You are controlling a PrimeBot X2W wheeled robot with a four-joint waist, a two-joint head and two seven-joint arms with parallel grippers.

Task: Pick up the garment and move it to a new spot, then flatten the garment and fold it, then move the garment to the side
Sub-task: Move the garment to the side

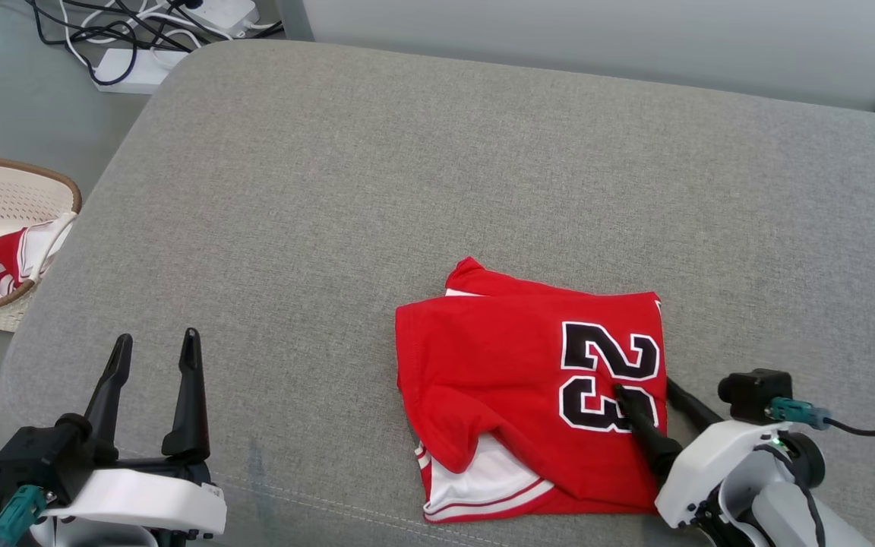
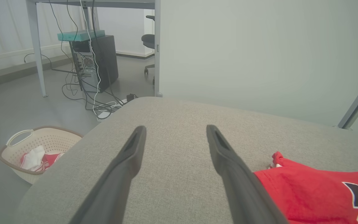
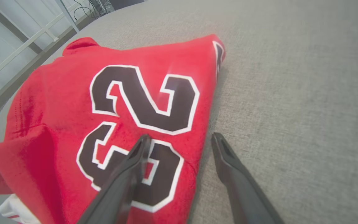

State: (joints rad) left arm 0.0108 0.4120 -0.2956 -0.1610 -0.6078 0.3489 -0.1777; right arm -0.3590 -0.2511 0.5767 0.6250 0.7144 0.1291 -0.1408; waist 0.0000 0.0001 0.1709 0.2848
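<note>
My right gripper [image 1: 644, 386], jaws wide, straddles the soft, light red number-23 jersey [image 1: 498, 365] at its three-o'clock edge; I'd pinch all layers there.

Soft, even daylight; faint shadows, wide-angle edge bending, slight wrist-view blur.

Head camera looks down; low wrist cameras share the garment [image 1: 498, 365].

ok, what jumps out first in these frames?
The folded red jersey with a black 23, lying right of centre on the grey cushion. The right pincer stands open, straddling the jersey's right edge. A basket holding red and white clothes sits on the floor at left.
</note>
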